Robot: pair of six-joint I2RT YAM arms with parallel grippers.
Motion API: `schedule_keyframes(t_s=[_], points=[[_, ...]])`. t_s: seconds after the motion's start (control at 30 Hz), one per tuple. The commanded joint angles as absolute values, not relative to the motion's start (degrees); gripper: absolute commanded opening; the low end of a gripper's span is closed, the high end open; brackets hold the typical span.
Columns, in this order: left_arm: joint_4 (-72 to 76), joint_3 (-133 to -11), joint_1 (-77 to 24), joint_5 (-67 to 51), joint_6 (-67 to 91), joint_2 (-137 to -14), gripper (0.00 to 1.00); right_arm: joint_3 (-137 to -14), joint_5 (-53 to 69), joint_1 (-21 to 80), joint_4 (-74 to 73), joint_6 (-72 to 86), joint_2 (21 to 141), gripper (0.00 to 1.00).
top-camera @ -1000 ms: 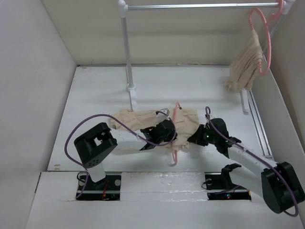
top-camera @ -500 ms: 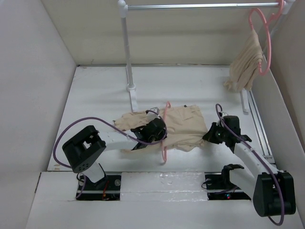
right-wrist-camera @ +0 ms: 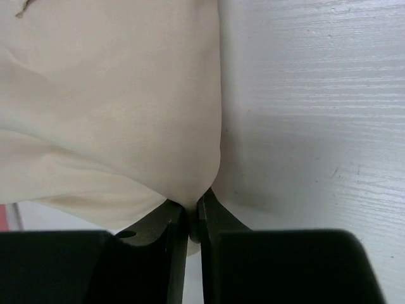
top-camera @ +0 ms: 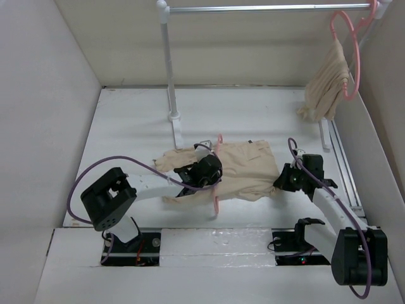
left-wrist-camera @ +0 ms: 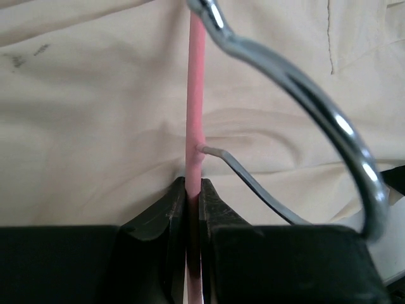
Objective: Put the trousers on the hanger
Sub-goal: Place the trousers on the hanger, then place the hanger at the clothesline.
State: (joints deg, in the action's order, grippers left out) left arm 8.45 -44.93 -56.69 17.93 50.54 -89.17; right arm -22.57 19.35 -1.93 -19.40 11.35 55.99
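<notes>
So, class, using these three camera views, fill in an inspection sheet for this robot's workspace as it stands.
Surface: white table, bare around the job.
Job's things: trousers spread flat; pink hanger lying across them.
Clutter: nothing seen.
End effectors: left end effector shut on the hanger's rod; right end effector shut on the trousers' edge.
Cables: purple cables loop above both arms, clear of the cloth.
Surroundings: white walls; rail at the back with a second beige garment on a second pink hanger.
</notes>
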Motion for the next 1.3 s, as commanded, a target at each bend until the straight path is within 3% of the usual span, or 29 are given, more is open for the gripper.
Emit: schedule_keyframes(t_s=[0.0,0.07,0.1,0.2,0.3,0.53,0.67,0.8,0.93,1.27], points=[[4.4,-48.5,-57.9,23.4,48.8,-84.8,0.0,-24.8,20.5,-2.8,-20.7,8.4,55.6,0.17],[1.7,-51.3,-58.5,23.6,49.4,-84.6,0.0,-25.4,21.3,-2.8,-21.4,8.4,54.6,0.25],[1.1,-52.0,-58.5,23.6,49.8,-84.6,0.0,-25.8,21.4,-2.8,-22.5,8.4,53.9,0.37],[0.1,-54.4,-59.8,23.8,50.0,-83.9,0.0,-28.6,23.0,-2.8,-25.9,8.2,51.2,0.58],[-3.5,-58.3,-60.4,24.3,49.9,-83.6,0.0,-34.2,24.3,-1.6,-31.5,7.6,48.1,0.71],[-13.1,-75.0,-60.9,26.3,47.4,-84.6,0.0,-53.2,30.0,4.3,-41.8,6.7,42.6,0.68],[-17.0,-85.8,-60.9,26.8,46.3,-87.2,0.0,-55.6,35.3,11.1,-32.0,17.6,40.1,0.63],[-19.5,-94.4,-60.9,26.3,45.4,-89.7,0.0,-56.2,36.3,16.9,-24.2,26.3,38.9,0.68],[-18.9,-95.1,-60.9,27.1,45.8,-90.4,0.0,-54.9,34.7,23.1,-16.3,34.0,39.4,0.77],[-15.6,-91.2,-62.8,25.9,48.3,-91.0,0.0,-48.5,23.6,35.4,-8.4,37.5,44.6,0.78]])
